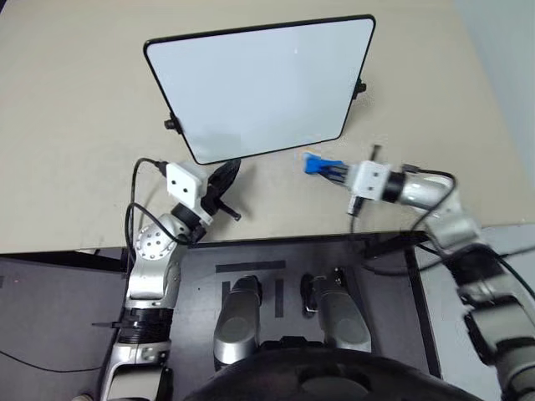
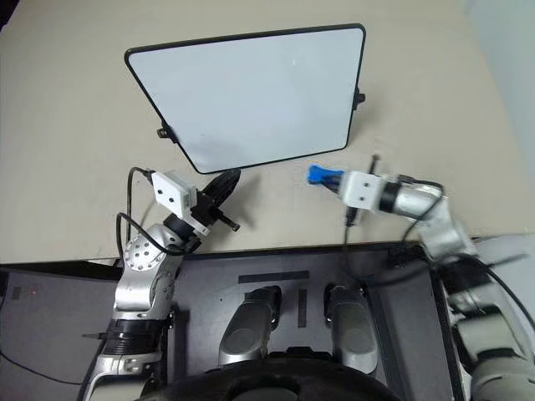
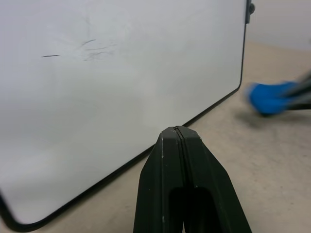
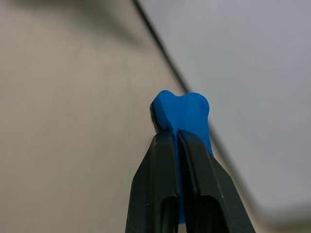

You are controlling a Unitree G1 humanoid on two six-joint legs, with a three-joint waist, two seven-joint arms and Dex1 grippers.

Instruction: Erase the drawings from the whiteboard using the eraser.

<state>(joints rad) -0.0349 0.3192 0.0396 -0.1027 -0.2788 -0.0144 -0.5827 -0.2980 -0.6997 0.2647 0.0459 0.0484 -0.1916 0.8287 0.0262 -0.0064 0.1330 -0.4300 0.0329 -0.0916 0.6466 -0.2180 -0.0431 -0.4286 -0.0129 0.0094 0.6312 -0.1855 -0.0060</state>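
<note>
The whiteboard (image 1: pixel 259 88) lies glossy and almost clean (faint grey smudges remain) toward the table's (image 1: pixel 67 125) far edge. Off its near right corner, the right gripper (image 1: pixel 322 166) clamps the blue bone-shaped eraser (image 1: pixel 314 164). The left gripper (image 1: pixel 224 175) is clenched, empty.

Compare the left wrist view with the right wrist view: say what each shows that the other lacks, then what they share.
Left wrist view alone: the left gripper, its fingers pressed together and empty, pointing at the whiteboard's near edge; faint grey smudges on the board's surface; a black knob on its frame.

Right wrist view alone: the right gripper seen close up, shut on the eraser, whose blue end sticks out past the fingertips.

Both: the white board with its thin black frame, the beige tabletop and the blue eraser, which lies off the board, over the table.
</note>
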